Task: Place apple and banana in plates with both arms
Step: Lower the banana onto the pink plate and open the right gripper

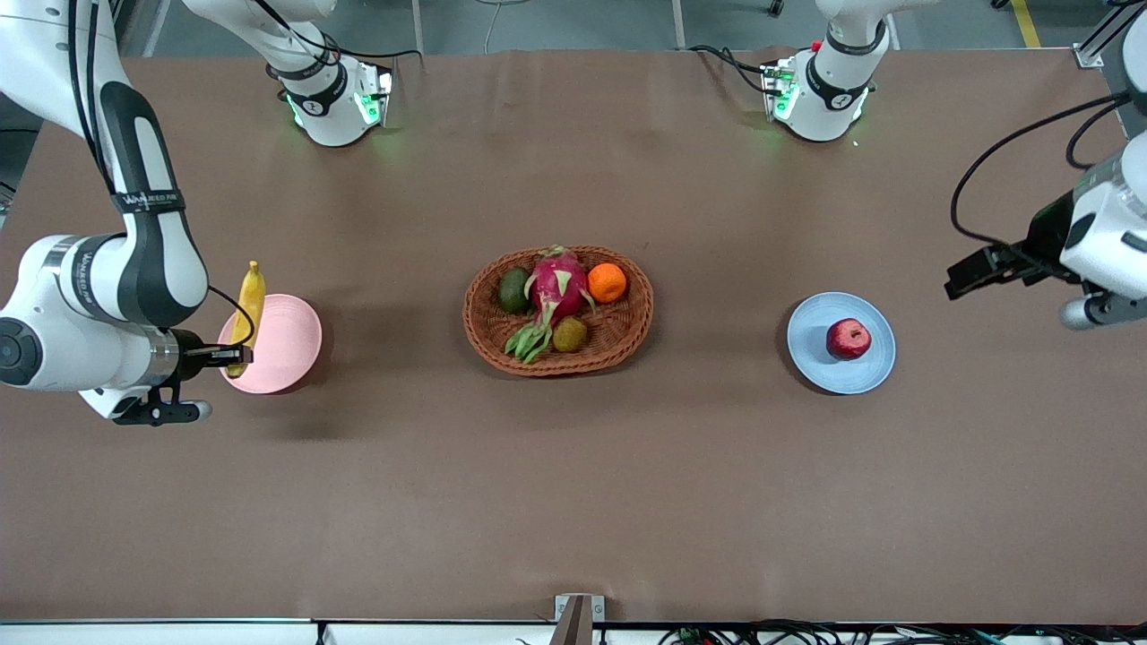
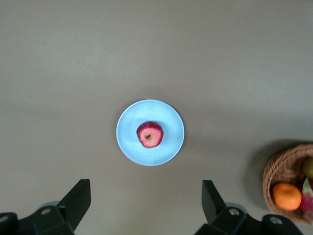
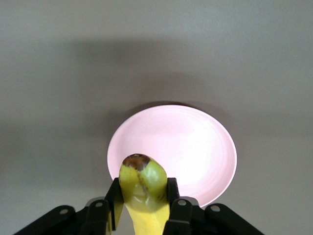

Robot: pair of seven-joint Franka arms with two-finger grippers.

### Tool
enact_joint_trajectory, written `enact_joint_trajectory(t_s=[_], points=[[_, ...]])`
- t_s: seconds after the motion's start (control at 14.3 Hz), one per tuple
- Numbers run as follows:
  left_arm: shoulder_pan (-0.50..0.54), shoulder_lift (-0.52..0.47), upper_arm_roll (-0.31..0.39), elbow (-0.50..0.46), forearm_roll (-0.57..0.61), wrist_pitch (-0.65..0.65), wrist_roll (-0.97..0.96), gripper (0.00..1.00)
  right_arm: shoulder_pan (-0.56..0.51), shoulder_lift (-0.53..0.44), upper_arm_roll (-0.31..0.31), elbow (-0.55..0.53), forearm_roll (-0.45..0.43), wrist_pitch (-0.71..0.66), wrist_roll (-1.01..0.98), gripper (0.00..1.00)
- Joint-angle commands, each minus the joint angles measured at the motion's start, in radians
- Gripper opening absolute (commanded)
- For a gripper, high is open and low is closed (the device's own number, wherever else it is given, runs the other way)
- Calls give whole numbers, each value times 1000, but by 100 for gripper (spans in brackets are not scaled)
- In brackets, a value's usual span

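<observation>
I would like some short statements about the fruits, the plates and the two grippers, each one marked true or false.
1. The apple lies on the blue plate. True.
2. The right gripper is open and holds nothing. False: its fingers are shut on the banana.
3. The banana lies flat in the wicker basket. False: it is held over the pink plate.
4. The left gripper is open, with nothing between its fingers. True.
5. The orange is in the basket. True.
</observation>
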Motion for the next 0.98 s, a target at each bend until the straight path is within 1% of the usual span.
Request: enact_joint_trajectory(t_s=[0.0,0.07,0.14,0.21,0.28,0.35,0.42,0.49,0.56,0.63,0.7,0.91], points=[[6,-50,-2,4,28,-32,82,100,-24,25,22,-25,-20,41,-4,2],[0,-70,3,-3,26,-34,111,100,-26,41,22,-25,-20,53,-4,2],[-22,-87,33,-13,26,-34,139,100,-27,55,22,-25,-20,64,-4,3],[-67,-96,88,-22,23,-38,165,100,-26,68,22,-25,-20,81,-4,3],[-135,-119,167,-40,17,-45,189,100,-29,83,22,-25,-20,95,-5,3],[-176,-137,212,-65,9,-46,191,100,-29,107,22,-25,-20,109,-10,4],[-186,-139,225,-69,5,-48,190,100,-29,121,22,-26,-20,127,-16,4],[-186,-140,225,-69,-9,-48,185,100,-29,126,22,-25,-20,127,-14,22],[-183,-140,225,-69,-21,-46,182,100,-30,121,22,-25,-15,116,-2,69],[-181,-139,224,-69,-34,-46,180,100,-38,108,23,-20,-14,89,-2,100],[-181,-137,220,-69,-35,-43,177,100,-36,86,23,-5,-6,37,-2,100],[-184,-137,213,-69,-37,-35,176,100,-33,-10,23,9,-4,7,1,100]])
